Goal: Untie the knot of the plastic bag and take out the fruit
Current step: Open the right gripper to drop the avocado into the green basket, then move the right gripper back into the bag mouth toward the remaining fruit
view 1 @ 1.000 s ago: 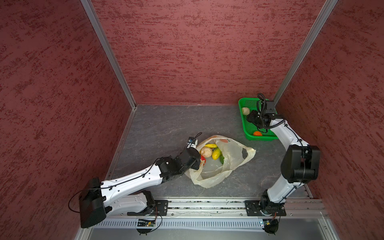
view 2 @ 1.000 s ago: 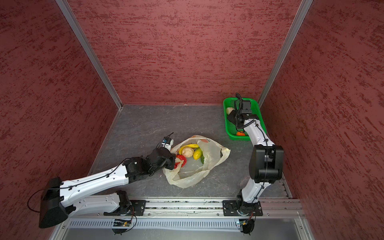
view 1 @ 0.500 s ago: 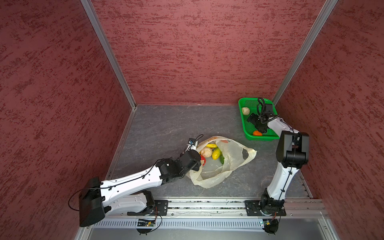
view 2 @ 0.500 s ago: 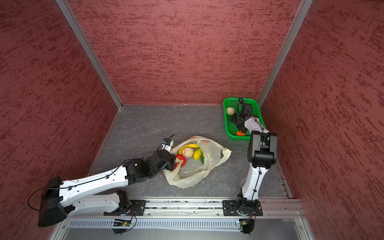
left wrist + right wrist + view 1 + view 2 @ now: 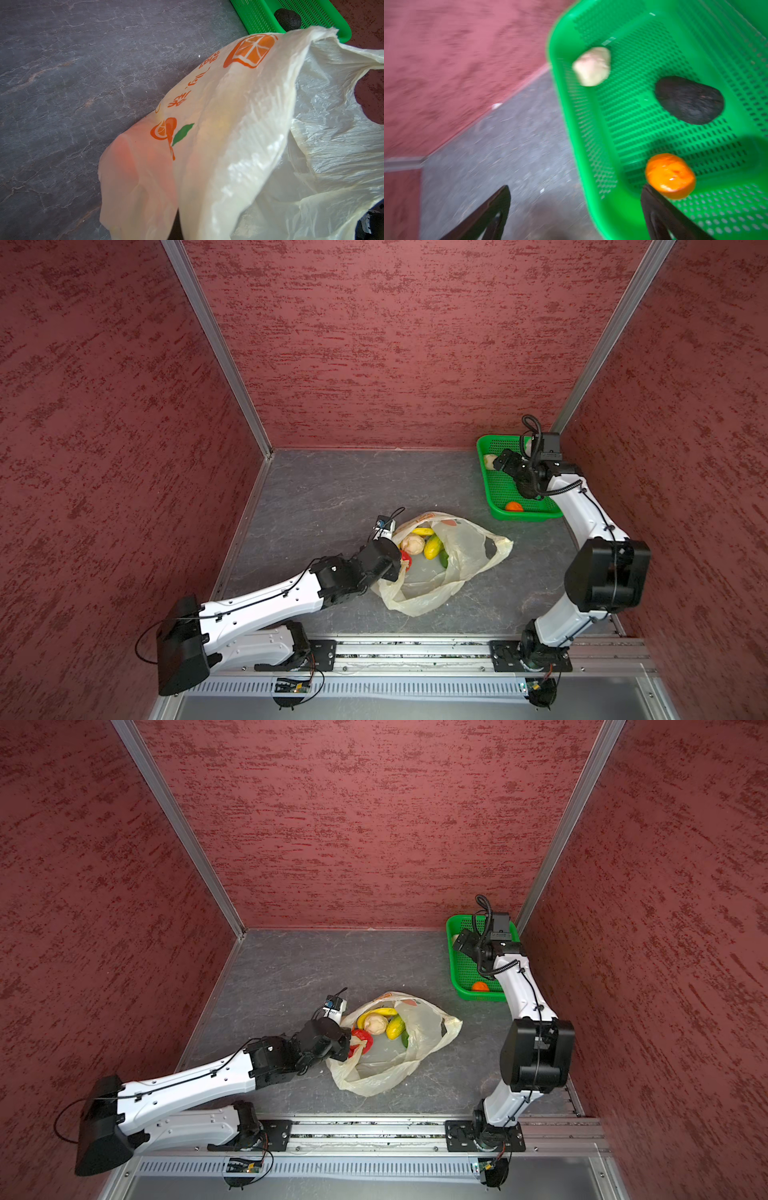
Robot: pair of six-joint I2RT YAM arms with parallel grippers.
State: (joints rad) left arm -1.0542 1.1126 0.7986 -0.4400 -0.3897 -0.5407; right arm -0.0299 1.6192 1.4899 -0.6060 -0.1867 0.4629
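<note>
Pinching the near rim of the plastic bag (image 5: pixel 461 556), the left gripper (image 5: pixel 398 565) is clamping shut at lower centre of both top views. The bag is lying on the grey table (image 5: pixel 324 497) with its mouth gaping, showing a red apple (image 5: pixel 406 559), cream lump (image 5: pixel 412 544), banana (image 5: pixel 423 531) and mango (image 5: pixel 432 547). Farther back, at right, the right gripper (image 5: pixel 575 187) is hovering wide open and empty over the left rim of the green basket (image 5: pixel 503 489), which is holding an orange (image 5: pixel 514 506), avocado (image 5: pixel 689 99) and pale lump (image 5: pixel 489 460).
</note>
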